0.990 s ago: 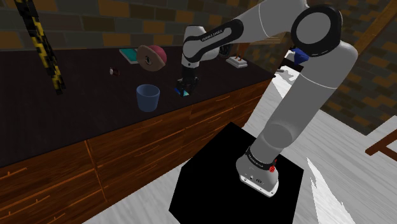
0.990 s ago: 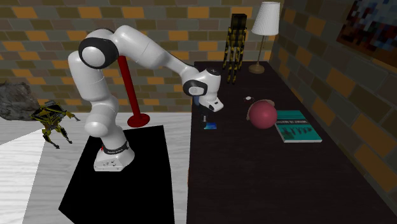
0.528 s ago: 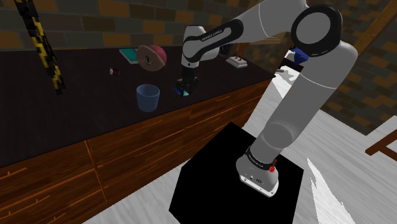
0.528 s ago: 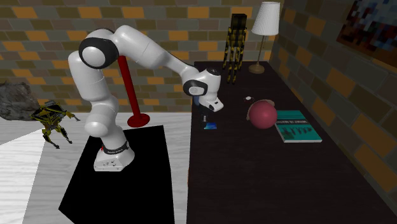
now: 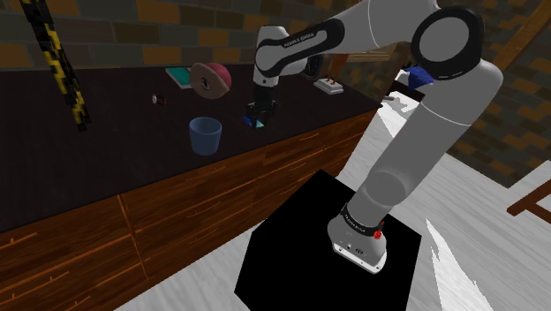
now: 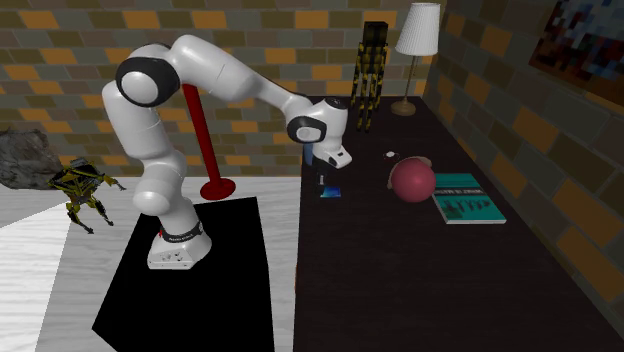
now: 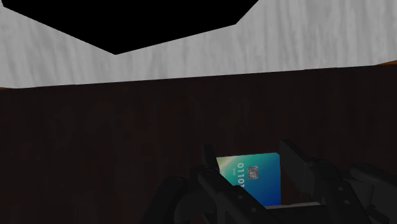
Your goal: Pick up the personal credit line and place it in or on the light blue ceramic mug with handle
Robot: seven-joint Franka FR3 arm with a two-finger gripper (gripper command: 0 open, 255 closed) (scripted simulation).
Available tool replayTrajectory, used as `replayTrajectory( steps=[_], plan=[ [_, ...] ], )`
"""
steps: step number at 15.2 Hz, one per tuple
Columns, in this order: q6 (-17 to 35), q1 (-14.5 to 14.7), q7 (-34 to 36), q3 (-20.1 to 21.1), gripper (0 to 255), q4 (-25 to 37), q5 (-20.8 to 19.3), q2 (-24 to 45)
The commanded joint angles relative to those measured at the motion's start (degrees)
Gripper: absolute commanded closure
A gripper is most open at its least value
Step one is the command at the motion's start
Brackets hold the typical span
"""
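The claw (image 7: 249, 156) pinches the credit card (image 7: 251, 181), likely light, stiff and slippery, by opposite edges, the blue mug (image 5: 205, 135) at its eight o'clock in the shoulder view.

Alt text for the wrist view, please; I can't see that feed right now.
The black hand clasps a blue-green chip card by its side edges, above the dark tabletop. Beyond the table's far edge lies pale grey floor.
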State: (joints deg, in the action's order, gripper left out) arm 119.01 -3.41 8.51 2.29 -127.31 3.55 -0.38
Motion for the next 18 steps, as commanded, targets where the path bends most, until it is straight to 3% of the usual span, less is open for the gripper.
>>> replayTrajectory(
  steps=[1, 18],
  plan=[
    [-1.68, 0.06, 0.21, 0.06, 255, 0.82, 0.00, -0.84],
    [-14.61, -0.03, 0.75, -0.06, 255, 9.20, -0.14, -5.39]
  ],
)
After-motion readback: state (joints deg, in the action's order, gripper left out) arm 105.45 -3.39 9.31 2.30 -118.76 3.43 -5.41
